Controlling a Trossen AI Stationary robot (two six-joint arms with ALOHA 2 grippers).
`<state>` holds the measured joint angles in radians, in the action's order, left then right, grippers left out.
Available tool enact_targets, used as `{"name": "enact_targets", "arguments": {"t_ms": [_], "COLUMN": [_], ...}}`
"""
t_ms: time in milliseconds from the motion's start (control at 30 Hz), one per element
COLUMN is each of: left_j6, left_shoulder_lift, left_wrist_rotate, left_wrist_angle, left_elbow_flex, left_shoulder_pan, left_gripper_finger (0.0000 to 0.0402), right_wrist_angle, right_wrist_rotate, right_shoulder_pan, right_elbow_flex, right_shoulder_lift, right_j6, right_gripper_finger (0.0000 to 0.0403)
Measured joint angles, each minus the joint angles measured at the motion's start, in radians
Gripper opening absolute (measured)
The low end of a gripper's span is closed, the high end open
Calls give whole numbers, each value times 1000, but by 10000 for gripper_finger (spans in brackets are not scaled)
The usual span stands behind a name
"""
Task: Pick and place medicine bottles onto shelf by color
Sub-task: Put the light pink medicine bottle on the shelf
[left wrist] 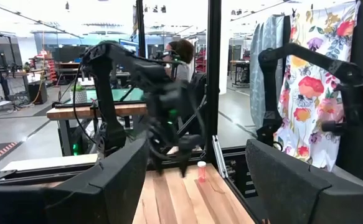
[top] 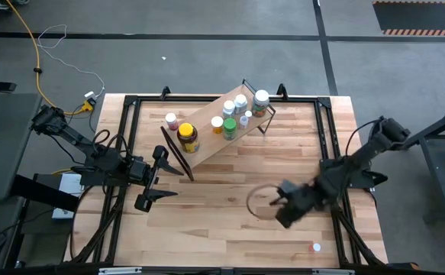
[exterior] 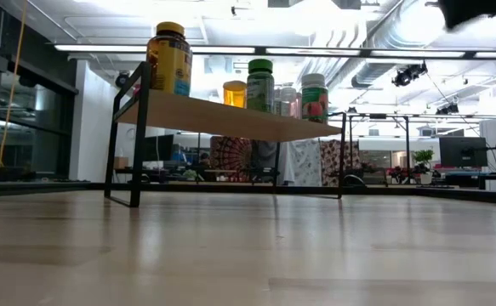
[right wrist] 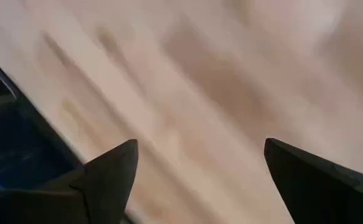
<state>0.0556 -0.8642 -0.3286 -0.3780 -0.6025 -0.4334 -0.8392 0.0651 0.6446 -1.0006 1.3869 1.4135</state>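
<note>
Bottles are nearly all up on the long light-wood shelf with black wire ends (top: 220, 126), which sits slantwise at the far middle of the butcher-block bench (top: 230, 229): the large amber jar with the yellow lid (top: 187, 136) at its near-left end, then a small white-capped orange bottle (top: 217, 124), a green bottle (top: 229, 127) and several white-capped ones (top: 261, 99) toward the far-right end. One white-capped pink bottle (top: 171, 120) stands on the shelf at its left end, and a tiny white-capped pink-red bottle (top: 317, 247) stands alone near the front right corner, well apart from everything. So you look to be between picks, with that one straggler left.

Your right hand (top: 281, 205) hovers over bare wood right of centre, fingers spread and empty. Your left hand (top: 155, 177) waits by the left rail, also open and empty.

Next, I'd judge, you swing the right hand down toward the tiny corner bottle; it is small and close to the edge, so centre it carefully before closing.
</note>
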Motion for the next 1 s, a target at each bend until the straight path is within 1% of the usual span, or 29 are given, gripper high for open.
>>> {"name": "enact_targets", "arguments": {"t_ms": [100,200,300,367,667,800,1000], "left_j6": [0,0,0,0,0,0,0], "left_shoulder_lift": [0,0,0,0,0,0,0], "left_wrist_rotate": [0,0,0,0,0,0,0], "left_wrist_angle": [0,0,0,0,-8,-7,-1], "left_elbow_flex": [0,0,0,0,0,0,0], "left_shoulder_pan": [0,0,0,0,0,0,0], "left_gripper_finger": [259,259,259,259,259,259,259], "right_wrist_angle": [-21,-17,-18,-16,1,9,117], "right_wrist_rotate": [-87,-159,-222,-239,-218,-231,-234], "right_shoulder_pan": [103,188,250,280,344,370,396], "right_elbow_flex": [1,1,1,1,1,1,1], "right_shoulder_lift": [44,89,124,137,150,182,243], "right_j6": [233,431,581,651,788,831,826], "right_gripper_finger": [338,338,338,338,338,338,338]}}
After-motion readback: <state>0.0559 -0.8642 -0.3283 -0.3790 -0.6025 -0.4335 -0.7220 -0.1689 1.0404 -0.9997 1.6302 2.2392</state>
